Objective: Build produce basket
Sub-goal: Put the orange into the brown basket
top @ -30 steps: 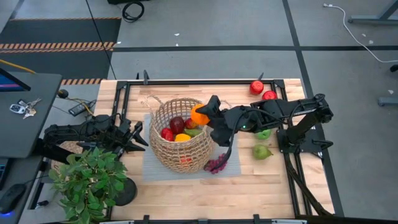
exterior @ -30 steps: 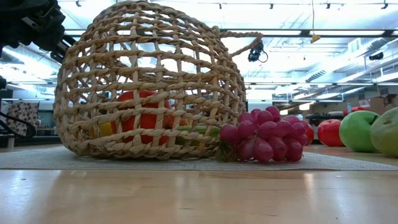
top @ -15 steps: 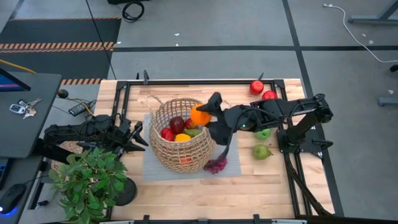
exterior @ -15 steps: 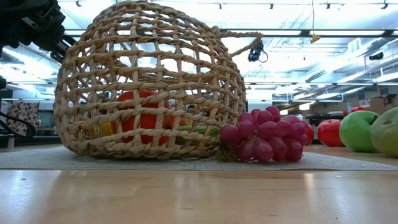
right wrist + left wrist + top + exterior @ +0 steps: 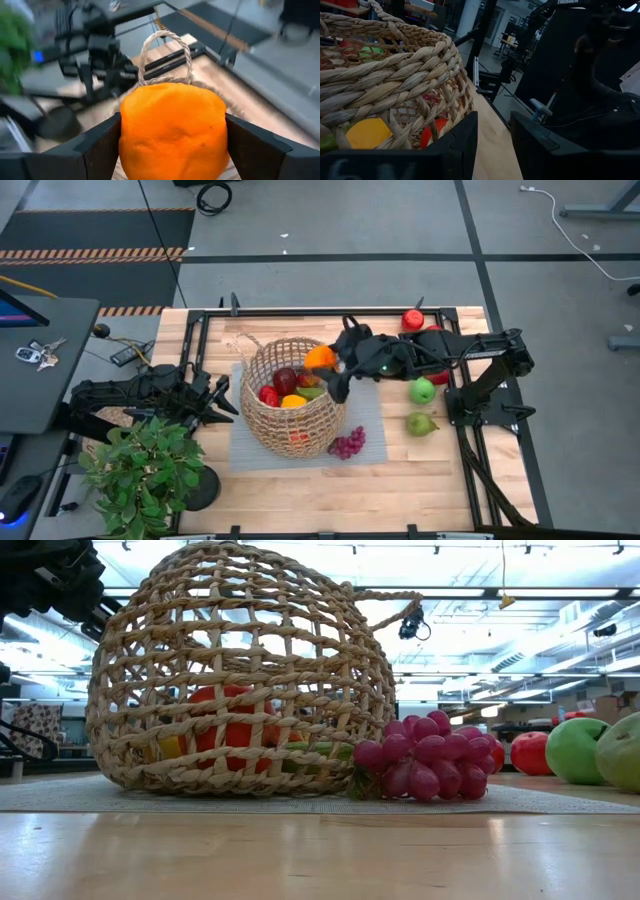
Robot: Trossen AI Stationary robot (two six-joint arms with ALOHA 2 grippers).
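The right gripper (image 5: 322, 360) pinches an orange (image 5: 320, 357) between its two fingers and holds it above the right part of the basket (image 5: 290, 395) rim. In the right wrist view the orange (image 5: 172, 132) fills the space between the dark fingers (image 5: 100, 147), with a basket loop handle (image 5: 165, 55) just behind it. Compared with a second ago, the right arm has swung toward the far side of the table: its forearm no longer lies across the grapes (image 5: 347, 443) and the green fruit, so the grapes now show whole on the grey mat (image 5: 370, 435) just beside the basket, and a green apple (image 5: 423, 390) and a green pear (image 5: 421, 423) lie uncovered on the wood near the arm's base. The orange has shifted only slightly along the rim.

The basket stands on the mat and holds a dark red fruit (image 5: 285, 378), a red one (image 5: 268, 395) and a yellow piece (image 5: 293, 401). Two red apples (image 5: 412, 319) stay near the far edge.

The left gripper (image 5: 222, 402) waits just left of the basket, its fingers (image 5: 455, 145) a narrow gap apart, holding nothing, unchanged. The low view looks the same as before.
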